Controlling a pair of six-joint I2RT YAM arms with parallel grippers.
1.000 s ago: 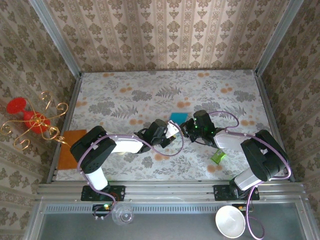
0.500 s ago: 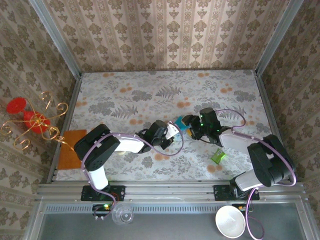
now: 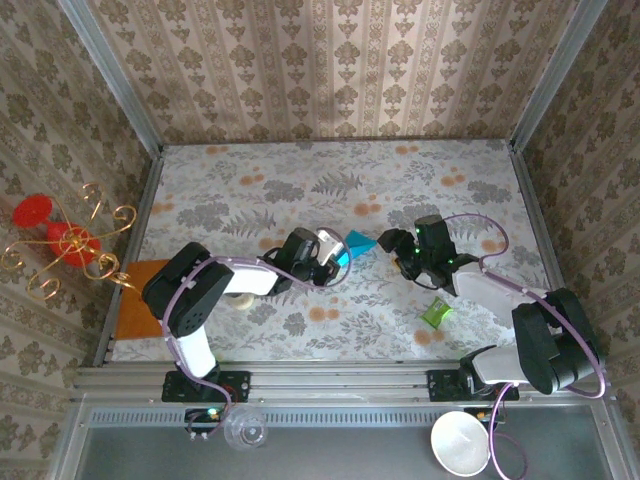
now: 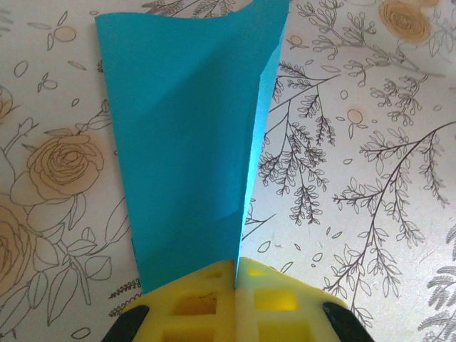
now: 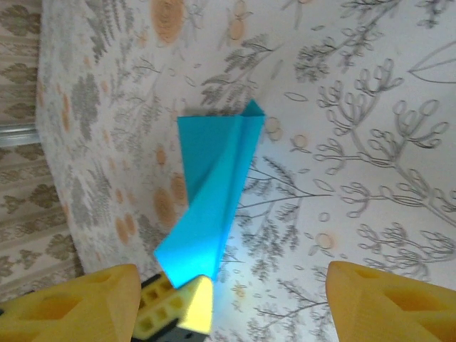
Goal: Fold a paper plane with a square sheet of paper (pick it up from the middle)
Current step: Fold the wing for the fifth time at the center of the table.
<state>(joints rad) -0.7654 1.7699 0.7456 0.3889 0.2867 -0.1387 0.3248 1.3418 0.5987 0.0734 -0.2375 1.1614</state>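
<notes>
The square sheet of paper (image 4: 185, 142) is teal-blue and folded along a centre crease, tapering toward one end. In the top view the sheet (image 3: 356, 243) hangs just above the middle of the flowered table (image 3: 250, 180). My left gripper (image 4: 235, 274) is shut on its narrow end, the yellow fingers (image 4: 192, 303) pressed together on the fold. In the right wrist view the sheet (image 5: 214, 178) rises from that grip. My right gripper (image 3: 395, 243) stands open just right of the paper, its fingers (image 5: 71, 303) wide apart with nothing between them. I cannot tell whether the fold has the paper plane's shape.
A small green crumpled wrapper (image 3: 436, 313) lies near the right arm. An orange mat (image 3: 140, 300) sits at the table's left edge. Beyond that edge stands a red and gold ornament (image 3: 60, 240). A white bowl (image 3: 460, 443) and a glass (image 3: 245, 432) sit below the arm bases.
The right gripper opened, let go of the paper and drew back to the right. The left gripper closed on the paper.
</notes>
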